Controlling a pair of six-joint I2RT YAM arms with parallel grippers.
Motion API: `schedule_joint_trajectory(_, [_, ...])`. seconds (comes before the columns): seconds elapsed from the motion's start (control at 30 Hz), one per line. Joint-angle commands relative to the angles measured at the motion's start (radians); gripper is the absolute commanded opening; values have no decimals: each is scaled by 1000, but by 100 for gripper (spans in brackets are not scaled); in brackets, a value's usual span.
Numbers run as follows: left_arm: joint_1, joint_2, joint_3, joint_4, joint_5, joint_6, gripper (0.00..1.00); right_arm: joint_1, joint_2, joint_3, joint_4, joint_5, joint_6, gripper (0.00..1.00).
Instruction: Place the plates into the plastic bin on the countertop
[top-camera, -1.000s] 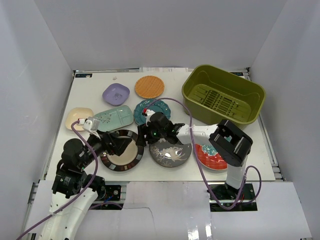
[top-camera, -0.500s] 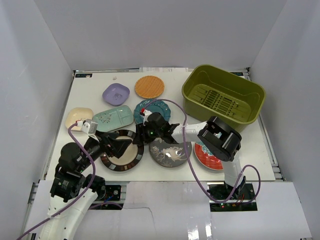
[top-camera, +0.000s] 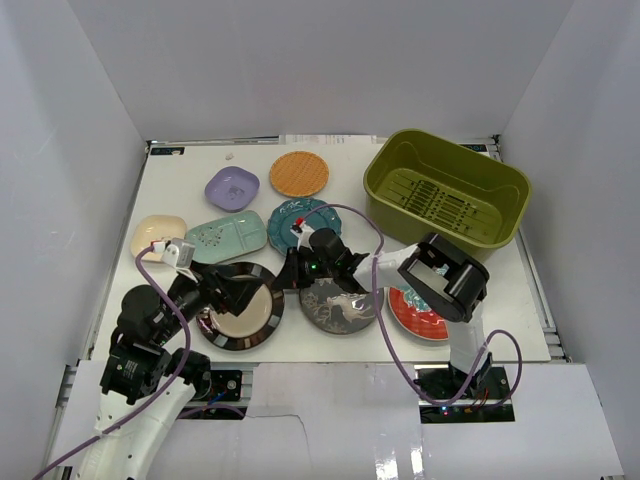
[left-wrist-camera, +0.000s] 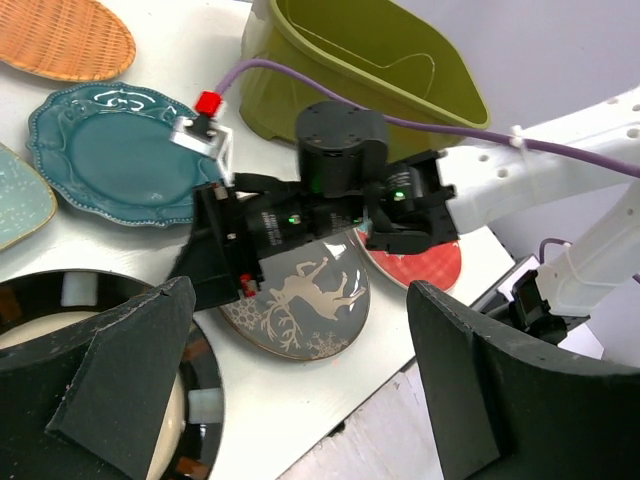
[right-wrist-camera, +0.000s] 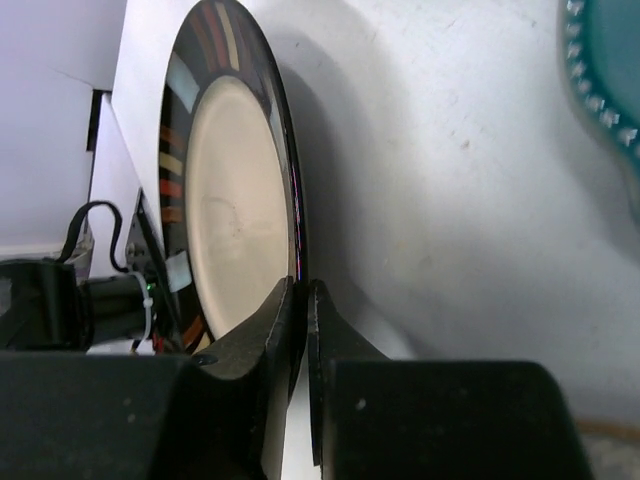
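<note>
The right end effector (right-wrist-camera: 303, 290) pinches the rim of the tilted dark-rimmed plate (right-wrist-camera: 235, 190), low over the tabletop (top-camera: 190, 180); the left end effector (left-wrist-camera: 300, 400) gapes wide. That thin grip could slip before the bin (top-camera: 445, 152).

text: none readable | labels: none readable | numbers: none readable

Left arm (top-camera: 150, 340) and right arm (top-camera: 440, 280) are white tubes with chunky black joints and a purple cable (top-camera: 385, 325) off each, with matte black wedge fingers (left-wrist-camera: 500, 390) and a tiny green LED (top-camera: 312, 266) on the right wrist.
</note>
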Motion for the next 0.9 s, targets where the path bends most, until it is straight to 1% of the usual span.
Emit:
schedule_joint_trajectory(0.0, [-2,6,-3,14,-31,-5,98,7,-125,-53,67,-16,-14,8])
schedule_joint_trajectory(0.1, [-2,32,30,2,-87,-10,98,1,-230,-95,100,-42,29,8])
schedule_joint_trajectory(0.17, [-2,49,110,-16,-120,-15,98,-17,-309,-133,162,-61,71,8])
schedule_joint_trajectory(0.2, [-2,68,172,-18,-123,-15,98,-40,-336,-144,212,-68,120,8])
schedule_joint_trajectory(0.27, [-2,82,231,-25,-130,-24,98,-65,-414,-156,234,-75,152,8])
schedule_joint_trajectory(0.33, [-4,97,301,-36,-131,-34,98,-114,-471,-146,204,-52,160,8])
schedule_joint_trajectory(0.37, [-2,98,320,-41,-126,-50,98,-133,-524,-136,182,-41,155,8])
schedule_joint_trajectory(0.47, [-2,103,354,-53,-95,-74,98,-236,-622,-87,64,8,122,8])
schedule_joint_trajectory(0.5, [-2,105,351,-55,-83,-94,98,-311,-646,-65,44,11,119,8])
schedule_joint_trajectory(0.57, [-4,117,328,-65,-60,-120,98,-402,-707,-46,-19,16,123,8])
schedule_joint_trajectory(0.6, [-2,121,314,-68,-30,-148,98,-496,-728,-38,-40,16,125,8])
schedule_joint_trajectory(0.63, [-2,128,294,-73,-26,-169,98,-546,-748,-8,-75,46,114,8])
schedule_joint_trajectory(0.67, [-2,131,247,-79,-46,-204,98,-587,-779,9,-165,68,88,8])
schedule_joint_trajectory(0.7, [-2,126,218,-76,-54,-237,98,-685,-790,20,-188,74,83,8])
schedule_joint_trajectory(0.77, [-4,135,132,-36,-37,-291,98,-776,-807,46,-227,82,65,8])
schedule_joint_trajectory(0.8, [-2,141,106,-12,-14,-327,98,-851,-811,66,-285,114,50,8])
schedule_joint_trajectory(0.87, [-2,161,52,22,23,-360,98,-914,-804,75,-330,143,24,8])
